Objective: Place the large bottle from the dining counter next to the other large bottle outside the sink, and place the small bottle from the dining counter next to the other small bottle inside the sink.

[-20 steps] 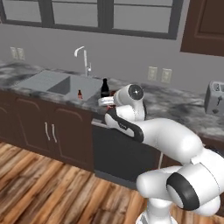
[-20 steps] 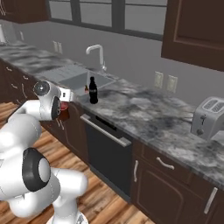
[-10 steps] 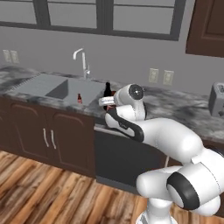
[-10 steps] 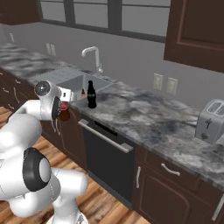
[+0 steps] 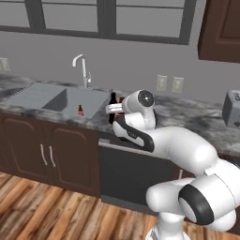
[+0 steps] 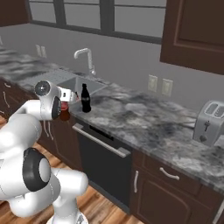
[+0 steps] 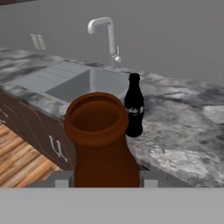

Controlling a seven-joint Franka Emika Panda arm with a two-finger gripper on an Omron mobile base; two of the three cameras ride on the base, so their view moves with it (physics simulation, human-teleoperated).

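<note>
From the left base view, the white arm bends up and reaches toward a shiny grey and black stone counter (image 5: 187, 117). The gripper (image 5: 114, 108) is at the counter's front edge. A dark bottle (image 5: 112, 101) pokes up right behind the gripper, and I cannot tell which bottle it is from this side. The grey sink (image 5: 70, 101) is a box shape with a ribbed part on its left. A tall curved silver faucet (image 5: 82, 68) stands behind it. A tiny dark bottle with a red band, the small bottle (image 5: 80, 110), stands inside the sink near its front wall. A toaster (image 5: 232, 108) sits far off to the right. The cupboards below are dark brown and the floor is wood planks.

From the right base view, the gripper (image 6: 65, 105) holds a dark brown bottle, the held bottle (image 6: 65, 110), out in front of the counter edge. Another dark cola bottle, the standing bottle (image 6: 86, 99), stands upright on the counter just right of the sink (image 6: 72, 83). The two are near but apart.

From the hand view, the held bottle (image 7: 101, 140) is round, smooth and brown. It sits right between the two fingers, which pinch it on both sides. We look along it, and its round end faces us. The standing bottle (image 7: 134, 106) is just behind it, slim with a narrow neck.
</note>
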